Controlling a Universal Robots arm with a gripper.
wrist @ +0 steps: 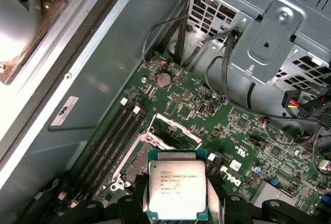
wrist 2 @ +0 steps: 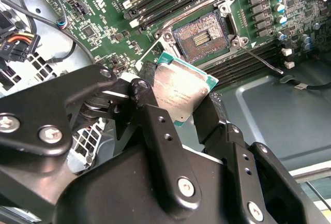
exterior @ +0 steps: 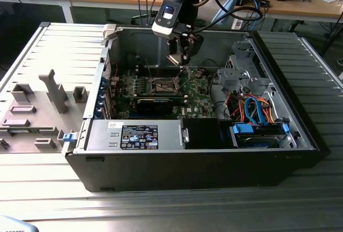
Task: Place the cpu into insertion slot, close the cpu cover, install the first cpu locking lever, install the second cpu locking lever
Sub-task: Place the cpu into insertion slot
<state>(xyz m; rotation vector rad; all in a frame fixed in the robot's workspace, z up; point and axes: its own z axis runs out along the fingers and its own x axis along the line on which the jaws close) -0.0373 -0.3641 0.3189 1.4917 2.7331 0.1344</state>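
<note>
Ribbed grey metal surface [exterior: 161, 210] carries an open black computer case [exterior: 187, 170]. Inside it, the black claw [wrist 2: 178, 111] is clamped on the small square silver-topped cpu [wrist 2: 182, 85], held clear of the green board [wrist 2: 103, 6], near the uncovered dark square insertion slot [wrist 2: 199, 38].

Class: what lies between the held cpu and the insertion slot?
Nothing: in the second wrist view, only open air separates the cpu from the insertion slot.
</note>
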